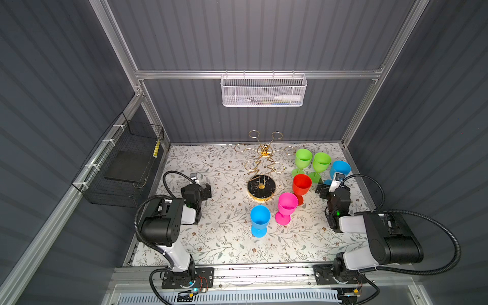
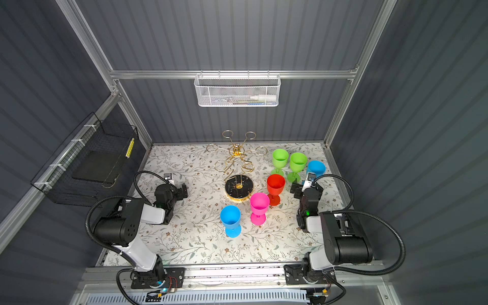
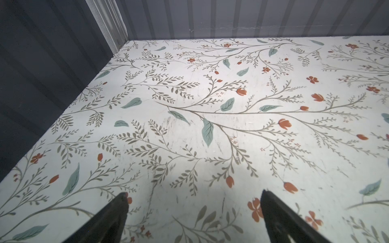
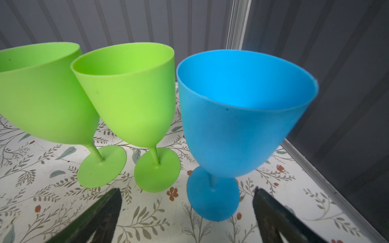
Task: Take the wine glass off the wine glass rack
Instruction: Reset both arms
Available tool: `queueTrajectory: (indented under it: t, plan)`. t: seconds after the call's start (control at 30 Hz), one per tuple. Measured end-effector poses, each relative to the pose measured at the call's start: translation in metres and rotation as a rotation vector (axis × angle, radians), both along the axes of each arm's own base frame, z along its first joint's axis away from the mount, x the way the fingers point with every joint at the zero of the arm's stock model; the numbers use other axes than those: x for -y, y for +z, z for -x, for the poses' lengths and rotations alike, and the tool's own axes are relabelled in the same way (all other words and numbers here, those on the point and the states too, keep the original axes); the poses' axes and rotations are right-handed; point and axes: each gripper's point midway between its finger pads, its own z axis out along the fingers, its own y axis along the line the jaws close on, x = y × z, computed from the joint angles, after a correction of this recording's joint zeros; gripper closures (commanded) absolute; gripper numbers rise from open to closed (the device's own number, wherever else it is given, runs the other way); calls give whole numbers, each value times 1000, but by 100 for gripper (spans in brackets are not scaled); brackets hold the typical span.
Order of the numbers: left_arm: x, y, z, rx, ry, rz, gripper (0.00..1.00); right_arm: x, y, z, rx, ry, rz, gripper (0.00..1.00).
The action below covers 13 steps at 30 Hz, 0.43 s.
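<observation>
The gold wine glass rack (image 1: pixel 264 153) (image 2: pixel 237 152) stands mid-table at the back on its round black base (image 1: pixel 261 188); its rings are bare. Several plastic wine glasses stand upright on the floral table: two green (image 1: pixel 303 158) (image 1: pixel 321 162), blue (image 1: pixel 340 169), red (image 1: pixel 301 184), pink (image 1: pixel 287 203) and another blue (image 1: pixel 260 217). My right gripper (image 1: pixel 320 188) (image 4: pixel 187 189) is open just in front of the far-right blue glass (image 4: pixel 242 126), whose foot lies ahead of the fingertips. My left gripper (image 1: pixel 207 190) (image 3: pixel 194 193) is open over bare table, left of the rack base.
A white mesh basket (image 1: pixel 263 91) hangs on the back wall. A black wire basket (image 1: pixel 124 163) is fixed to the left wall. The two green glasses (image 4: pixel 130 101) (image 4: pixel 42 94) stand close beside the blue one. Dark walls enclose the table (image 1: pixel 224 237) on three sides.
</observation>
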Motion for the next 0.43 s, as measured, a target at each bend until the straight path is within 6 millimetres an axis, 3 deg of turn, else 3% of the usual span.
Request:
queueTrajectory:
  t: [0.43]
  plan:
    - [1,0,0,0,-3,1,0,3,-6,1,-26,-2,-3,1]
